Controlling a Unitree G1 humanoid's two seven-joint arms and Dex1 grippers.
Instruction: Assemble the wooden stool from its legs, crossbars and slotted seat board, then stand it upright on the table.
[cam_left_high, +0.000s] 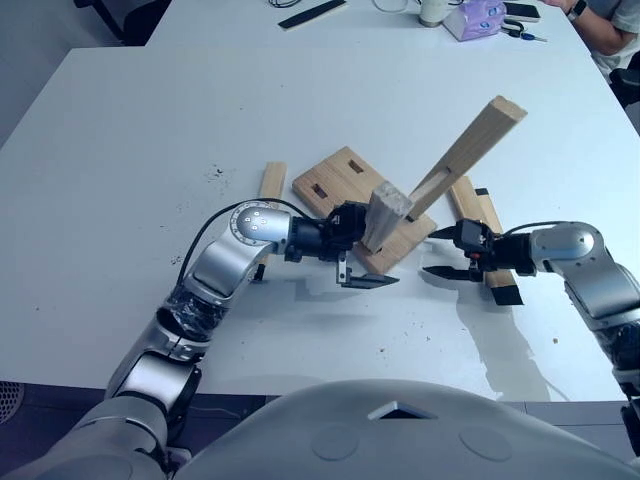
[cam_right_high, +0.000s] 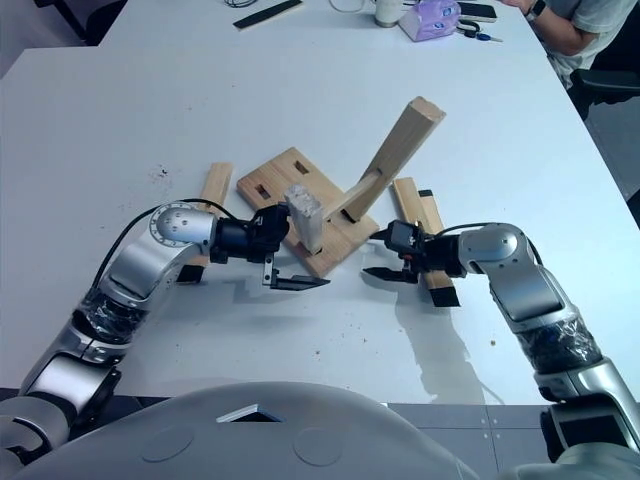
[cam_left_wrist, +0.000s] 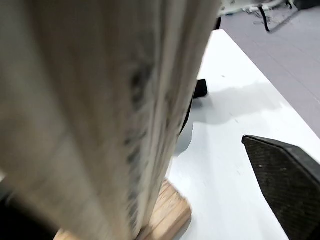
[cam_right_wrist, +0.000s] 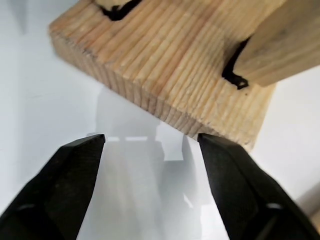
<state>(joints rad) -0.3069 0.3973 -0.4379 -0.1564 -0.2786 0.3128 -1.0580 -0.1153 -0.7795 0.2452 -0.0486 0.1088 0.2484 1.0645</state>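
Standing in seat board (cam_left_high: 335, 180) slots: short leg (cam_left_high: 386, 212), long leg (cam_left_high: 470, 145); left claw (cam_left_high: 375, 262), right claw (cam_left_high: 430, 252) spread, empty.

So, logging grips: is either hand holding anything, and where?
Nothing gripped. The left hand is open beside the short upright leg, one finger clear of it; the right hand is open, empty.

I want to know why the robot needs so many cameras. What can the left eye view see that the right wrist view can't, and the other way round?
Left eye view: the whole seat board lying flat, a long leg slanting up from it, a short leg standing upright on it, and loose wooden pieces beside it.
Right wrist view: up close, the wood grain on the board's corner and the dark gap around a leg where it meets the board.
Both: the board, the white table, and the open right gripper.
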